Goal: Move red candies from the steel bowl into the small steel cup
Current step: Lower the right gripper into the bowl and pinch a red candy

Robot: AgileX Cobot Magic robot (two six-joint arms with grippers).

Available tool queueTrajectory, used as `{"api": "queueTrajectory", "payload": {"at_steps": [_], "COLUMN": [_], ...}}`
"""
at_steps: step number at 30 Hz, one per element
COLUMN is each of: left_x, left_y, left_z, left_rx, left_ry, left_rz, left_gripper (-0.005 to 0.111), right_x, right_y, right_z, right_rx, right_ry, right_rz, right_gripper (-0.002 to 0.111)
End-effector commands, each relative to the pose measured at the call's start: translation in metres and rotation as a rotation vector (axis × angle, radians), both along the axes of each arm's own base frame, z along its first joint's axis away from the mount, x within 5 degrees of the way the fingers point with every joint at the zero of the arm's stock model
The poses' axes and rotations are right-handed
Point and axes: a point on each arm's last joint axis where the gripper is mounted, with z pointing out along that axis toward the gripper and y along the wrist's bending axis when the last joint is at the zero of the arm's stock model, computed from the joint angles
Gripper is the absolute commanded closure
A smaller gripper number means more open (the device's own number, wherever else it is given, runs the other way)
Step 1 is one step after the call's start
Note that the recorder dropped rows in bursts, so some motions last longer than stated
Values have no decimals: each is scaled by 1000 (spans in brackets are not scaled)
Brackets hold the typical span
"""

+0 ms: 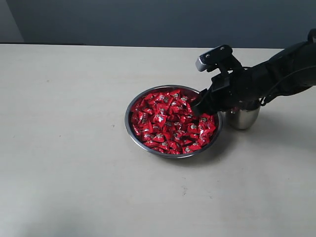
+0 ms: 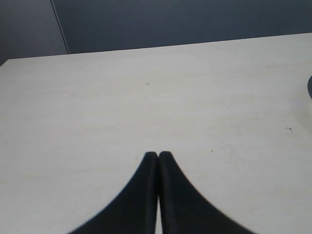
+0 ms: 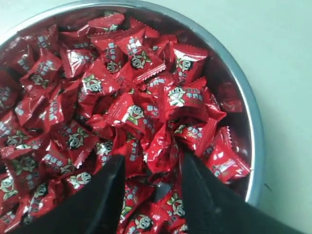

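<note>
My right gripper (image 3: 152, 158) parted astride shiny red wrapped candies (image 3: 136, 114) in wide steel bowl (image 3: 256, 146), nothing pinched; close on one.

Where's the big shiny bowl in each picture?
Exterior view: the steel bowl sits near the middle, slightly right of centre, beside the small steel cup.
Left wrist view: not clearly in it; a dark sliver at the edge is too small to tell.
Right wrist view: it fills most of the picture, its rim curving round.
Shared landmark: the red candies heaped inside, with the right gripper dipped among them.
</note>
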Motion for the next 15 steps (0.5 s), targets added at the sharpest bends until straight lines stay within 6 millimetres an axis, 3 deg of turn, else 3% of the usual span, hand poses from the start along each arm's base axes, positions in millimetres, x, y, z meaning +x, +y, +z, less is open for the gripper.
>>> {"api": "queueTrajectory", "payload": {"at_steps": [1,15], "left_x": [0,0], "left_y": [0,0], "left_z": [3,3], "left_rx": [3,3], "left_ry": [-18,-18], "left_rz": [-5,-5], "left_gripper": [106,106], "right_x": [4,6], "right_y": [4,5], "right_z": [-6,-13], "right_rx": [7,7], "right_ry": [20,38], "right_rz": [20,13], "right_gripper": [70,70]}}
